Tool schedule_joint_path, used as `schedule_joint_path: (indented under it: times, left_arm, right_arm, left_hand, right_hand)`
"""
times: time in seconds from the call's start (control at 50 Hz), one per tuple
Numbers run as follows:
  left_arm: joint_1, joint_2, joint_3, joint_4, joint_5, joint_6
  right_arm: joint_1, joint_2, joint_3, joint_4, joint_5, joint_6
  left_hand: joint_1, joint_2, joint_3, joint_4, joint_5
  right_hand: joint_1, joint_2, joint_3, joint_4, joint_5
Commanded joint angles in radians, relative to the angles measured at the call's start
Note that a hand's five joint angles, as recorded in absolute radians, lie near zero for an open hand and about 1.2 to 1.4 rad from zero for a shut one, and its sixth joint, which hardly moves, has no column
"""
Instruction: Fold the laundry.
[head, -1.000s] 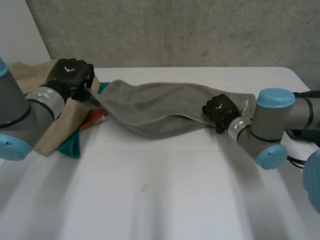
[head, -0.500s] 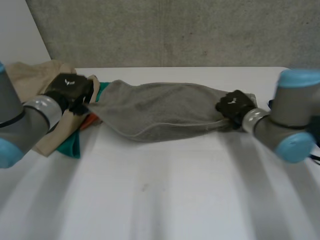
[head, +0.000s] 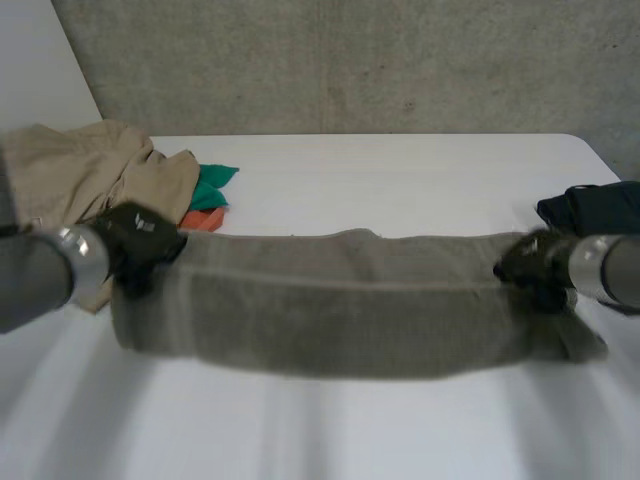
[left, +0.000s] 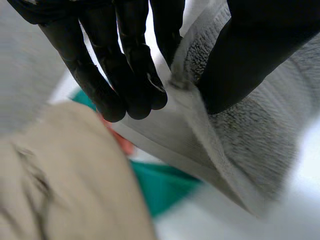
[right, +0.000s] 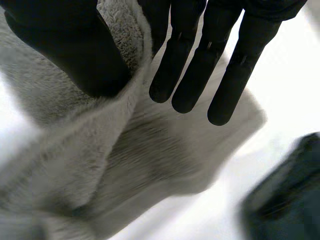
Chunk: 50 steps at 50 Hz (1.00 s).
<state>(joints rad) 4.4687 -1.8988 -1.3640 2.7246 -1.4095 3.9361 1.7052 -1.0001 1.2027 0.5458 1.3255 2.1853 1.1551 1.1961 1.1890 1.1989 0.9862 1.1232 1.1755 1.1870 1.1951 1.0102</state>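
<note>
The surface (head: 400, 170) carries a beige cloth (head: 80, 170) at its left, with a green cloth (head: 212, 185) and an orange cloth (head: 204, 219) just beside it. The left robot hand (head: 138, 243) pinches one end of the grey towel (head: 350, 315), the edge caught between thumb and fingers (left: 130, 75). The towel spans the middle of the surface, stretched wide between both hands. The right robot hand (head: 530, 265) clamps the opposite end, thumb on one face and fingers on the other. A dark garment (head: 590, 208) lies near it.
</note>
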Motion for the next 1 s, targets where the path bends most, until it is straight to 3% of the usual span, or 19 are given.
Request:
schedule_joint_path:
  times: [0.02, 0.08, 0.18, 0.24, 0.42, 0.66, 0.84, 0.92, 1.0]
  left_arm:
    - [-0.077, -0.160, 0.437, 0.141, -0.105, -0.121]
    - [-0.086, -0.164, 0.600, 0.277, -0.108, -0.210]
    - [-0.071, -0.125, 0.707, 0.628, -0.155, -0.371]
    - [-0.065, -0.112, 0.732, 0.691, -0.163, -0.394]
    - [-0.052, -0.155, 0.697, 0.468, -0.121, -0.425]
    - [-0.045, -0.249, 0.364, 0.514, -0.069, -0.436]
    - [-0.043, -0.252, 0.109, 0.443, -0.043, -0.281]
    - [-0.029, -0.174, -0.024, 0.351, -0.045, -0.196]
    - [0.004, -0.054, -0.153, 0.196, -0.046, -0.120]
  right_arm:
    - [0.047, 0.084, -0.317, -0.269, 0.107, 0.157]
    - [0.057, 0.071, -0.410, -0.455, 0.126, 0.232]
    - [0.054, -0.046, -0.358, -0.882, 0.124, 0.379]
    - [0.048, -0.069, -0.335, -0.966, 0.123, 0.418]
    - [0.065, -0.002, -0.384, -0.784, 0.063, 0.418]
    - [0.068, 0.109, -0.238, -0.707, -0.012, 0.389]
    - [0.062, 0.195, -0.140, -0.469, -0.003, 0.209]
    - [0.048, 0.167, -0.069, -0.327, 0.004, 0.117]
    - [0.021, 0.045, 0.058, -0.179, 0.075, 0.019]
  left_hand:
    - [0.241, 0.200, 0.207, 0.197, 0.236]
    - [0.241, 0.200, 0.207, 0.197, 0.236]
    - [0.241, 0.200, 0.207, 0.197, 0.236]
    - [0.241, 0.200, 0.207, 0.197, 0.236]
    - [0.241, 0.200, 0.207, 0.197, 0.236]
    - [0.241, 0.200, 0.207, 0.197, 0.236]
    - [0.241, 0.200, 0.207, 0.197, 0.236]
    - [0.241, 0.200, 0.207, 0.197, 0.236]
    - [0.241, 0.200, 0.207, 0.197, 0.236]
  right_hand:
    - [0.273, 0.221, 0.209, 0.201, 0.212]
    - [0.273, 0.221, 0.209, 0.201, 0.212]
    - [0.273, 0.221, 0.209, 0.201, 0.212]
    - [0.273, 0.221, 0.209, 0.201, 0.212]
    - [0.273, 0.221, 0.209, 0.201, 0.212]
    - [0.273, 0.221, 0.209, 0.201, 0.212]
    - [0.273, 0.221, 0.209, 0.201, 0.212]
    - [0.273, 0.221, 0.209, 0.201, 0.212]
    - [0.273, 0.221, 0.209, 0.201, 0.212]
